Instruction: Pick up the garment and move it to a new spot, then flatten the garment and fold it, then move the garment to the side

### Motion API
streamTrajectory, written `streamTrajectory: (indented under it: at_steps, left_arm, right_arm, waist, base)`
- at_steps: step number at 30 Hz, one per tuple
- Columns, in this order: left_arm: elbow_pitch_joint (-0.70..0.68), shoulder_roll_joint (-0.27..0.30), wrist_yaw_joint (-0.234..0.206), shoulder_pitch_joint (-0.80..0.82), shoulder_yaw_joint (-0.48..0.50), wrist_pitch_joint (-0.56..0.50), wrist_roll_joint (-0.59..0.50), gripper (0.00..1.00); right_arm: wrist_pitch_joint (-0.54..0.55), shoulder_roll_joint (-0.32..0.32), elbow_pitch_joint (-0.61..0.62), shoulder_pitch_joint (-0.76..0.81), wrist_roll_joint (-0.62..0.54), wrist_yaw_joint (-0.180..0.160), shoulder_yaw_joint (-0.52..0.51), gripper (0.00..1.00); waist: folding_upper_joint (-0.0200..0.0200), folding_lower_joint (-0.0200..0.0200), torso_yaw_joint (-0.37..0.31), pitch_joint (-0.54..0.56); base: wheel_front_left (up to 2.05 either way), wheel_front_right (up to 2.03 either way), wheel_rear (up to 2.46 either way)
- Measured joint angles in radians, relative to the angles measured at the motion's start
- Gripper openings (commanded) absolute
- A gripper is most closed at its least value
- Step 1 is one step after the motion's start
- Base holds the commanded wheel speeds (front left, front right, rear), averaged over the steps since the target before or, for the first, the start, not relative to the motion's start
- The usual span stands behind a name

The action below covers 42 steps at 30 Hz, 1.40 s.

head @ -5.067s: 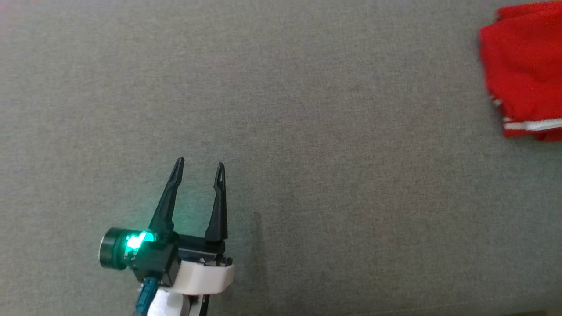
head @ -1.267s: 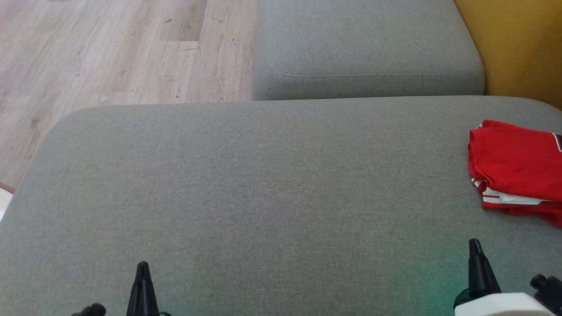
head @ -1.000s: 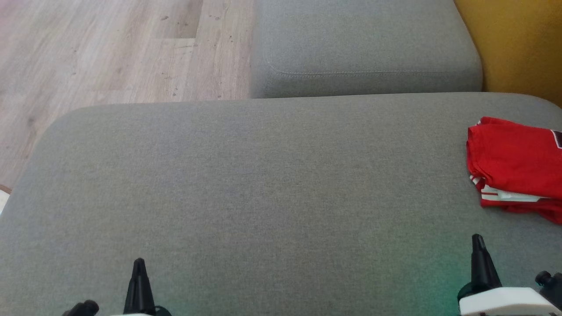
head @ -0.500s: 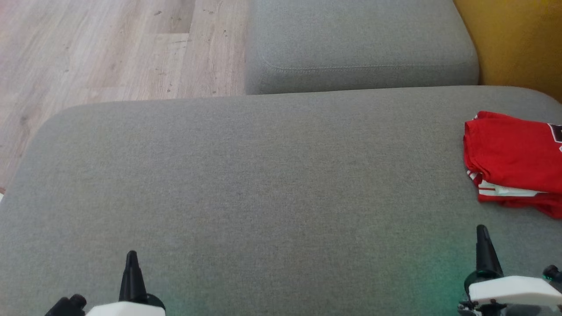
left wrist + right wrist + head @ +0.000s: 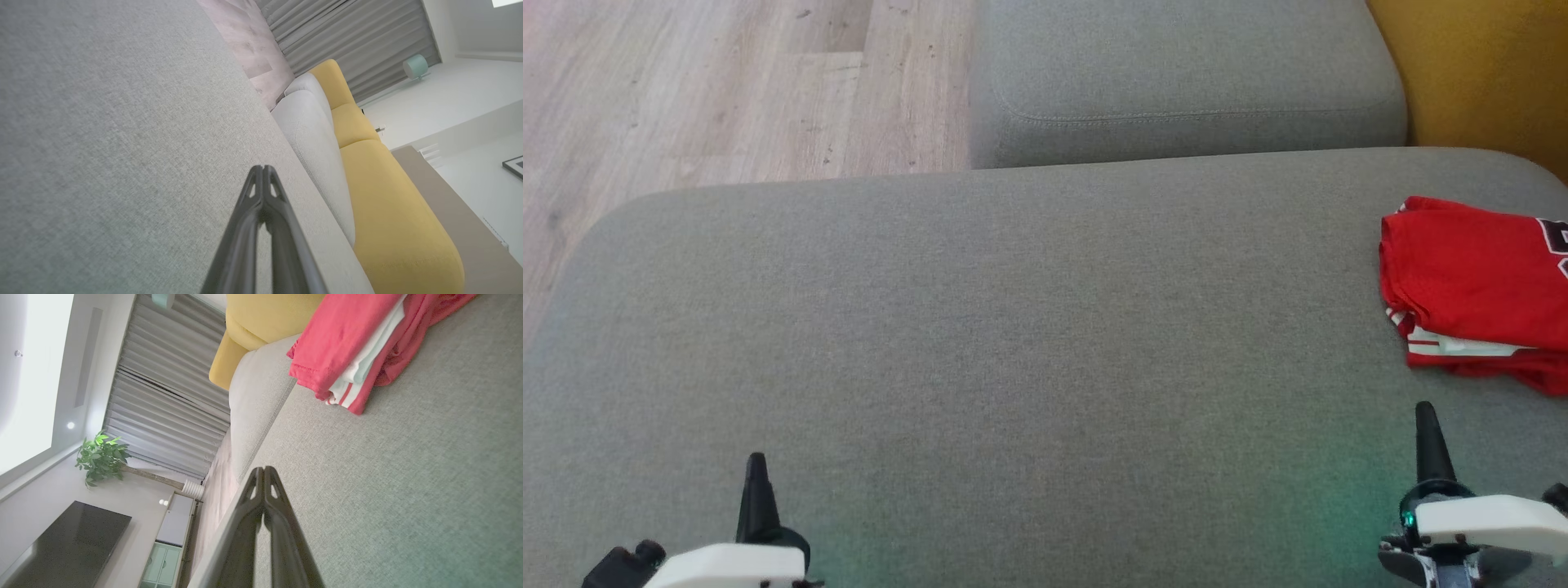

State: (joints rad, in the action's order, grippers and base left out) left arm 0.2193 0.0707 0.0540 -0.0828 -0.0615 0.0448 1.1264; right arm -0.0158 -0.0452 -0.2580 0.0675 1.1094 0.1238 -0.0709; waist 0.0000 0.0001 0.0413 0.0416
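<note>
Evidently, the last step is judged to be done: the red garment [image 5: 1470, 278] is seen folded into a compact stack at the far right of the grey seat cushion [image 5: 1013, 327], near the yellow upholstery [image 5: 1486, 73]. It is placed to the side, presumably so that the working area in the middle is freed.

The left gripper [image 5: 756, 461] and the right gripper [image 5: 1423, 408] are held low at the near edge, well apart from each other. Each claw is clenched on nothing, fingers pressed tip to tip. The right one is held near the cloth but clear of it, presumably so that the fold is not disturbed.

The garment's long axis is judged to run left to right in the head view, though its right end is cut off. The layered, white-striped edge is turned towards the robot.
</note>
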Motion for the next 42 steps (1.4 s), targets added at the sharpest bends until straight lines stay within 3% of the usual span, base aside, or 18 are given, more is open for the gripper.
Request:
streamTrajectory:
  at_steps: [42]
  left_arm:
    - [0.051,-0.002,0.07,0.13,0.096,-0.119,0.506,0.0]
  right_arm:
    - [0.117,0.0,-0.016,-0.123,0.492,0.0,-0.053,0.0]
  waist:
    - [0.0,-0.0001,-0.041,-0.045]
  base:
    - [0.0,0.0,0.0]
